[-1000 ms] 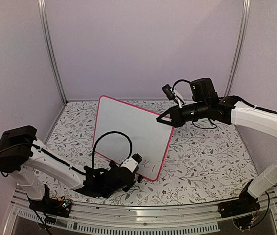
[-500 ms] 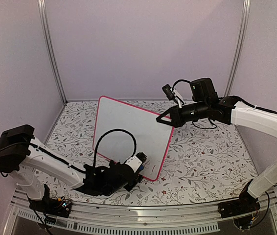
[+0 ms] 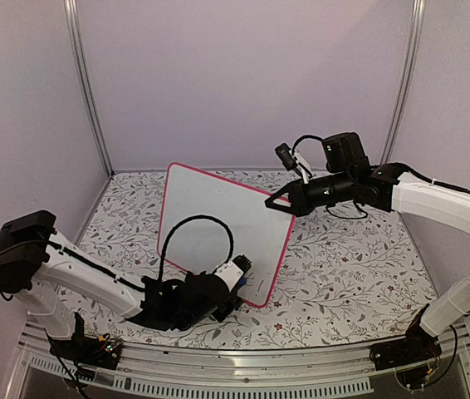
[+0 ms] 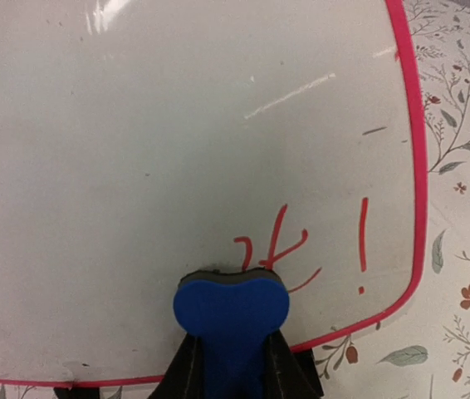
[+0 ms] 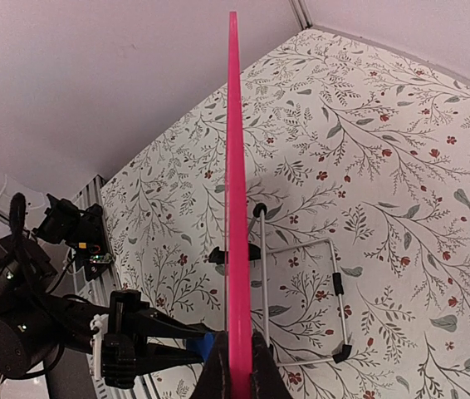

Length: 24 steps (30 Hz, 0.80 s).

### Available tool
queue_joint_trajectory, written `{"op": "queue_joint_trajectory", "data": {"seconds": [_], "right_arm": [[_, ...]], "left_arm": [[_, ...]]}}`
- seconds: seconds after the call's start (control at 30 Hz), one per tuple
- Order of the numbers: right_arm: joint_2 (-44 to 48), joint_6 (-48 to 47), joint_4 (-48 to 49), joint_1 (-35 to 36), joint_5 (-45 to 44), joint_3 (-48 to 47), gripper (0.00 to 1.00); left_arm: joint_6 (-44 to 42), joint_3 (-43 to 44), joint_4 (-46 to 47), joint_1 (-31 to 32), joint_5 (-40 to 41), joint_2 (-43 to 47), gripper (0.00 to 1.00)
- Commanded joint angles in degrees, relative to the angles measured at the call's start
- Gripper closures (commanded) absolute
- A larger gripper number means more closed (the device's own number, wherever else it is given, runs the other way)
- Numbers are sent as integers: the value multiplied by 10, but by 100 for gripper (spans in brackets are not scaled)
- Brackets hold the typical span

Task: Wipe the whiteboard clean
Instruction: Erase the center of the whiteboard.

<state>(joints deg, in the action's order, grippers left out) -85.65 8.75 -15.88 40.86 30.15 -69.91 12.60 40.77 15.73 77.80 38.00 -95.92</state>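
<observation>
Pale lilac walls (image 3: 243, 75) with metal corner posts (image 3: 87, 83) enclose a floral-patterned table (image 3: 343, 266), seemingly cloth-covered.

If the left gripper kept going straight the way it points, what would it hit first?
The whiteboard, just below the red writing. The left gripper holds a blue eraser whose front edge looks at or very near the board; contact is unclear.
</observation>
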Motion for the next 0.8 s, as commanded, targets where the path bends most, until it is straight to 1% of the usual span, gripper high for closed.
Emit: {"op": "queue_joint_trajectory", "data": {"seconds": [0.0, 0.43, 0.6, 0.77], "right_arm": [[-17, -27, -32, 15, 18, 3, 100], [-18, -26, -30, 15, 18, 4, 100], [-17, -27, -30, 15, 18, 5, 100], [-17, -27, -31, 15, 18, 6, 100]], "left_arm": [[-17, 33, 42, -23, 22, 21, 100], [-31, 40, 54, -30, 9, 36, 100], [-18, 34, 28, -27, 8, 19, 100], [5, 20, 5, -11, 9, -3, 100]]}}
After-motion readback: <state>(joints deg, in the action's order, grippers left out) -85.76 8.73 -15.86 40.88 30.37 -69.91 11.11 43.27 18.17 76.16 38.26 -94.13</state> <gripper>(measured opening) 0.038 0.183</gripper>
